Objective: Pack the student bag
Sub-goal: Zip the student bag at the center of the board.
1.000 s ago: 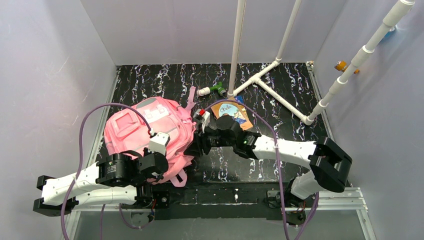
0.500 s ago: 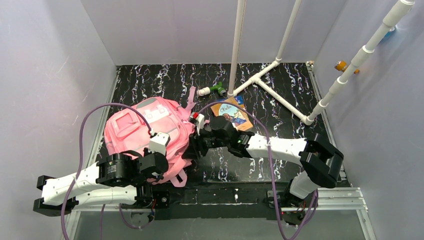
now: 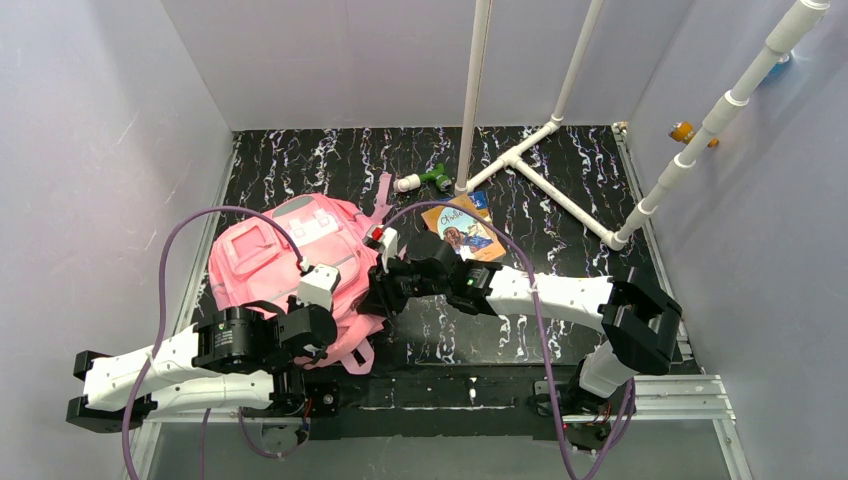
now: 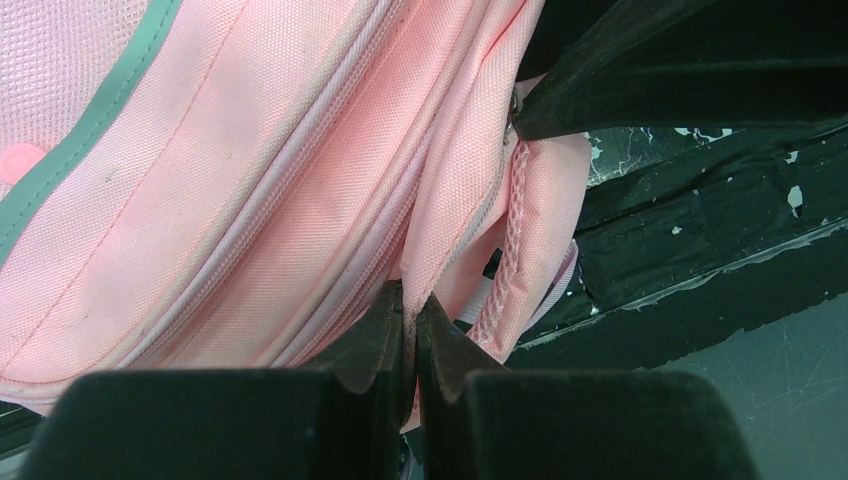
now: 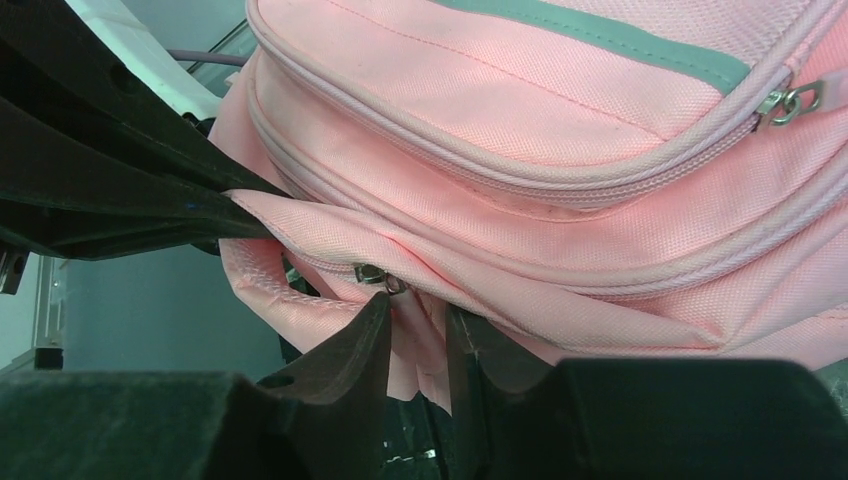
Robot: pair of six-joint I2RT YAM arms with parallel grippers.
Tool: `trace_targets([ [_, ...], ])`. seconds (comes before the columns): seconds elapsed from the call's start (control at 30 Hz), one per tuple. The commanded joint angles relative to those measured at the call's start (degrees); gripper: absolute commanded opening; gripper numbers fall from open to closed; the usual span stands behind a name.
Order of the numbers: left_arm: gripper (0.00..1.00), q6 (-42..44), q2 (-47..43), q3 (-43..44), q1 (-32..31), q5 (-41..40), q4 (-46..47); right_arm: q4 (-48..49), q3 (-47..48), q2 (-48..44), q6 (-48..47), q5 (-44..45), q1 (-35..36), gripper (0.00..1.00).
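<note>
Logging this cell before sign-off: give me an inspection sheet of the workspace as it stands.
Surface: black marbled table.
Job's things: pink bag lying at left, side zipper partly open.
Clutter: booklet; green-white toy; PVC frame.
Grippers: left pincer shut on bag fabric; right pincer closing around a zipper pull.
Cables: purple cable over bag.
Surroundings: grey walls.

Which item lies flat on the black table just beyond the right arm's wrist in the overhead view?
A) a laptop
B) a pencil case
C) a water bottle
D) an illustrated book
D: the overhead view shows an illustrated book with a cartoon cover lying flat on the table, to the right of the pink backpack and just beyond the right arm's wrist.
</note>
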Motion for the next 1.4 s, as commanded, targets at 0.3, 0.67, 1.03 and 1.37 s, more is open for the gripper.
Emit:
trace_targets([
  [0.3,0.00,-3.02,-1.60,2.73,-0.11,-1.74,-0.97,-7.12,2.29,-3.51,-4.40,4.29,0.77,0.14],
  [0.67,0.00,-8.80,-2.74,6.49,-0.11,-6.20,-10.92,-20.78,2.81,-4.90,-13.76,-0.95,-3.75,0.01],
  [1.03,0.00,-9.79,0.49,7.82,-0.07,-4.03,-14.03,-36.66,11.91,1.37,-20.84,7.92,-13.03,0.01],
  [1.37,0.00,-9.55,-1.27,7.99,-0.11,-3.56,-13.66,-40.43,22.65,13.26,-25.22,6.71,-19.58,0.01],
])
